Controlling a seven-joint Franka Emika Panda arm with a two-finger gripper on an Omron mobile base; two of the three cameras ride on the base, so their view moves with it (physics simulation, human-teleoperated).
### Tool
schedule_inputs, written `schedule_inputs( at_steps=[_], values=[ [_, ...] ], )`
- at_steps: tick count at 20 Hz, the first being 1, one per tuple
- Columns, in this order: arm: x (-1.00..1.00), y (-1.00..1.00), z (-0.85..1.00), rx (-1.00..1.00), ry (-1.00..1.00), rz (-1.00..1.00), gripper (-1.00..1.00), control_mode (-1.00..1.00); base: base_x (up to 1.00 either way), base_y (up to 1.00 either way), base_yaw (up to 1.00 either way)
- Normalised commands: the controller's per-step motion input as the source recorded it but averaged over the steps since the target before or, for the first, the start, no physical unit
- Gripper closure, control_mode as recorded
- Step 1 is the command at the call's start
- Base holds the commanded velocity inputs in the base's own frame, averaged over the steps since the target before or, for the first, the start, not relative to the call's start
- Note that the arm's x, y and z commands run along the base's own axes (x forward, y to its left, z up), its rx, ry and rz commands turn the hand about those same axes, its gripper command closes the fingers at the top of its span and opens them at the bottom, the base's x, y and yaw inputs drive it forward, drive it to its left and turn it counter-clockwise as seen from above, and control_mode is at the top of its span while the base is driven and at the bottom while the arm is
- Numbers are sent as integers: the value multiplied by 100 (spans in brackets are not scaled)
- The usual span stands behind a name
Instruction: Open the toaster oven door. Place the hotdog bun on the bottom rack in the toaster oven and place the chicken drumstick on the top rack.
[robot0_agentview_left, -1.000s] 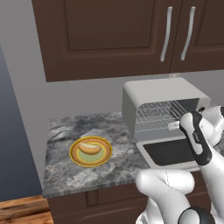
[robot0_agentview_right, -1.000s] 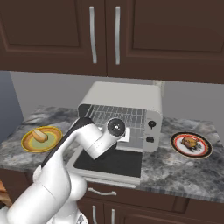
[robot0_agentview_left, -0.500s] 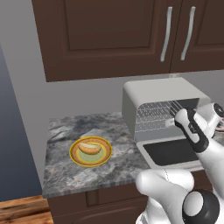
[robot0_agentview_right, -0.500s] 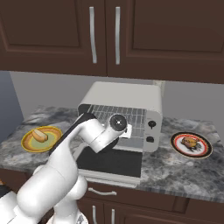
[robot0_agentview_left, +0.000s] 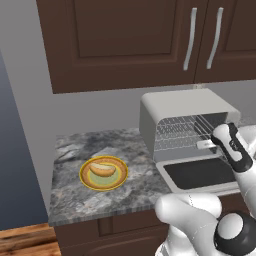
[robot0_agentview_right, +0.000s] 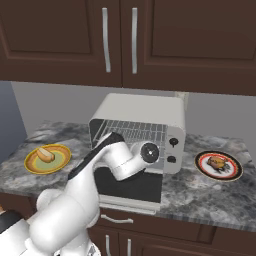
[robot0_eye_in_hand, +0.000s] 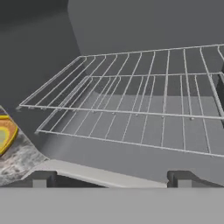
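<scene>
Lying folded down flat toward the near edge of the counter (robot0_agentview_right: 200, 192), the toaster oven door (robot0_agentview_left: 200, 172), with its dark glass facing up — leaving the mouth of the toaster oven (robot0_agentview_right: 145, 107) wide open, so step one looking done. Showing inside as two wire shelves, the top rack (robot0_eye_in_hand: 144, 83) above and slightly farther back, the bottom rack (robot0_eye_in_hand: 131, 127) below and nearer; both sitting bare, nothing loaded yet.

Resting on a yellow plate (robot0_agentview_left: 85, 177) well to the left of the oven, the hotdog bun (robot0_agentview_left: 102, 170). Waiting on a red-rimmed plate (robot0_agentview_right: 200, 160) to the right of the oven, the chicken drumstick (robot0_agentview_right: 217, 162). Keeping each item apart on its own dish, one per side, probably to make each pick clean.

Reaching forward over the lowered door, the arm, with the wrist bent so the hand is pointing into the oven cavity at rack height. Hovering just in front of the racks, the gripper (robot0_eye_in_hand: 111, 177), jaws spread wide and pinching nothing, both dark tips poking up at the bottom of the hand view. Touching neither rack, as far as can be judged. Likely needing next a swing left toward the bun.
</scene>
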Motion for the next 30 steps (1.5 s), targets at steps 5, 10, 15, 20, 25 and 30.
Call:
schedule_inputs(
  at_steps=[5,10,15,20,25,30],
  values=[
    [-4,-1,-15,6,-17,12,-100,-100,0,0,0],
    [0,7,-12,9,-24,8,-100,-100,0,0,0],
    [0,0,-3,6,-21,3,-100,-100,0,0,0],
    [0,0,0,0,-3,0,-100,-100,0,0,0],
    [12,1,0,0,0,0,-100,-100,0,0,0],
    [24,0,-1,0,0,0,-100,-100,0,0,0]
  ],
)
